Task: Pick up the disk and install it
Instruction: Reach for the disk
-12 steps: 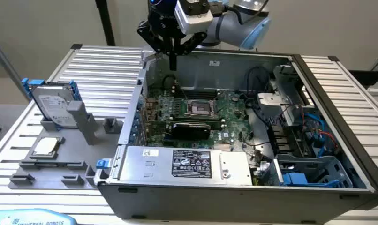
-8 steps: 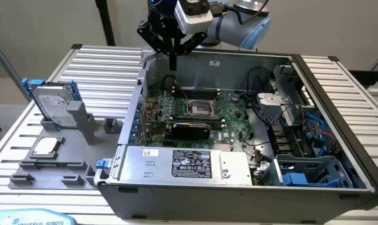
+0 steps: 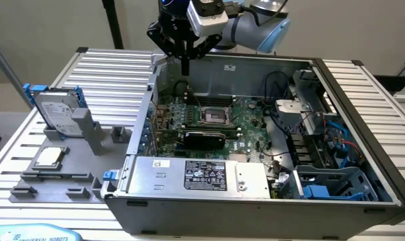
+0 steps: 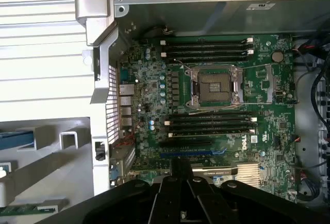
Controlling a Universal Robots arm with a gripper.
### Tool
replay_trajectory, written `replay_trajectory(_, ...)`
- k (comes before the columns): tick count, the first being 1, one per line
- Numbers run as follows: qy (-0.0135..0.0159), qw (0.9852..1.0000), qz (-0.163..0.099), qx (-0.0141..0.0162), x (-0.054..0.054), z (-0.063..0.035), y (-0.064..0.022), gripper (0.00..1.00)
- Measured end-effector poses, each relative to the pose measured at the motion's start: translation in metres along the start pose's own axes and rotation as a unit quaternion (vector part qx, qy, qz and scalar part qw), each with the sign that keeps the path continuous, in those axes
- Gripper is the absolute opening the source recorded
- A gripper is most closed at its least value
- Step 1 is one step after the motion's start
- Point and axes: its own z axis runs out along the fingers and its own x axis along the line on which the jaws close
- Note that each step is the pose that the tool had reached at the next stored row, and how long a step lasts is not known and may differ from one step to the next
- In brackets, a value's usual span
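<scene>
The disk [image 3: 57, 111], silver-grey with a white label and a bright blue frame, stands upright in a grey holder [image 3: 75, 150] at the exterior view's left, outside the computer case. A strip of its blue edge [image 4: 15, 139] appears in the wrist view. My gripper [image 3: 186, 68] hangs high over the case's back left corner, well apart from the disk. Its dark fingers [image 4: 180, 172] meet in one narrow tip and hold nothing. Below them lies the green motherboard [image 4: 216, 110] with its bare CPU socket [image 4: 215, 87].
The open case [image 3: 363, 125] takes up the middle and right. A silver power supply with a black label [image 3: 202, 175] sits at its front, and a blue drive cage [image 3: 336, 183] at its front right. A small square CPU chip [image 3: 48, 156] rests on the grey fixture.
</scene>
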Motion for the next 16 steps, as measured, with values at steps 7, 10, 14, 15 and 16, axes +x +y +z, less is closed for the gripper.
replay_trajectory(7, 0.0000, 1.0000, 0.000, 0.0000, 0.011, -0.0002, -0.0001, 0.11)
replay_trajectory(10, 0.0000, 1.0000, 0.000, 0.0000, 0.025, -0.0004, 0.0007, 0.11)
replay_trajectory(14, 0.0000, 1.0000, 0.000, 0.0000, 0.043, -0.0008, 0.0018, 0.11)
replay_trajectory(15, 0.0000, 1.0000, 0.000, 0.0000, 0.048, -0.0008, 0.0020, 0.11)
replay_trajectory(16, 0.0000, 1.0000, 0.000, 0.0000, 0.052, -0.0009, 0.0023, 0.11)
